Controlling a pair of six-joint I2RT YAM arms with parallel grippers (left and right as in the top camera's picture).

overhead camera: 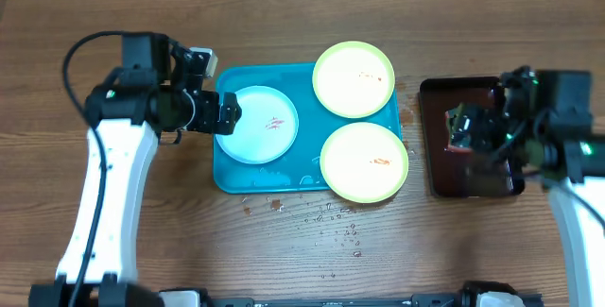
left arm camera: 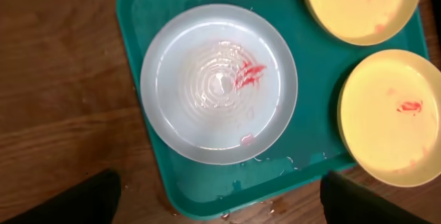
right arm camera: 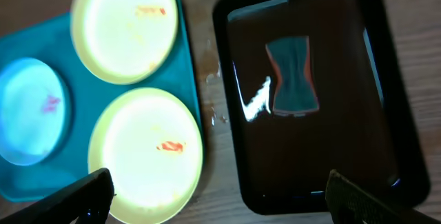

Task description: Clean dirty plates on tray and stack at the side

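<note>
Three dirty plates (overhead camera: 354,78) lay on the turquoise tray (overhead camera: 236,179).
Overhead: blue plate (overhead camera: 257,125) sat at nine o'clock, yellow-green ones at one and five; left gripper (overhead camera: 230,111) hung at its rim, right gripper (overhead camera: 463,127) above the dark tray (overhead camera: 454,179). Left wrist: jaws stood spread, empty. Right wrist: likewise.

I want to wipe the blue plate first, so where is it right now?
In the overhead view the light blue plate sits at the left end of the turquoise tray, beside the left gripper.

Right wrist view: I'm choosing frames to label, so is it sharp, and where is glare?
Right wrist: soft throughout, yellow plates blown out, white glare streak on the dark tray. Left wrist: sharper, ripples on the blue plate legible. Overhead: sharp, evenly lit.
</note>
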